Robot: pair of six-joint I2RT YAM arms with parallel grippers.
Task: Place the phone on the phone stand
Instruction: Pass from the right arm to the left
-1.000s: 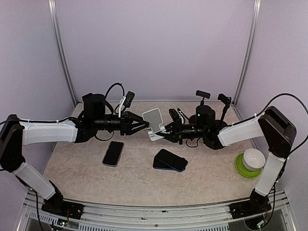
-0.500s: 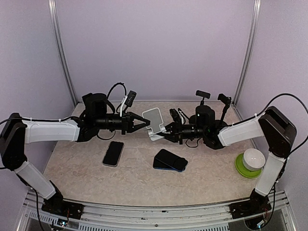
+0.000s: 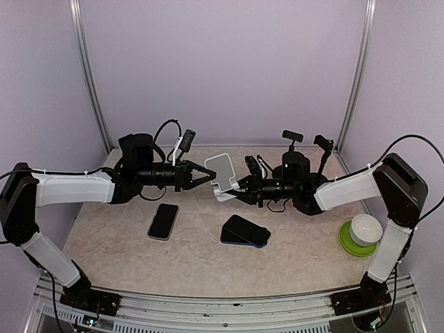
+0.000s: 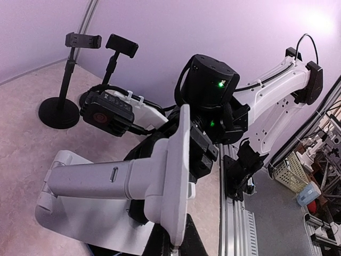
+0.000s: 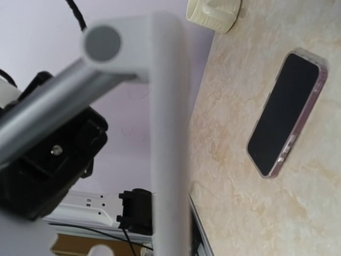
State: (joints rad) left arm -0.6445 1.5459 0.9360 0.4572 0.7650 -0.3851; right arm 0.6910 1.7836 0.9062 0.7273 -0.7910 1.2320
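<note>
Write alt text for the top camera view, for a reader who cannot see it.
A white phone stand is held by a robot from both sides: the left gripper pinches its top plate, the right gripper its base. Two dark phones lie on the table, nearer the camera.

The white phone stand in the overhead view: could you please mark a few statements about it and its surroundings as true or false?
1. The white plastic phone stand is held between the left gripper and the right gripper. True.
2. A phone already rests on the stand. False: the clear-cased phone lies flat on the table, apart from the stand.
3. A white bowl sits on a green plate at the right side. True.
4. The left gripper is wide open. False: it is shut on the edge of the stand's back plate.
</note>
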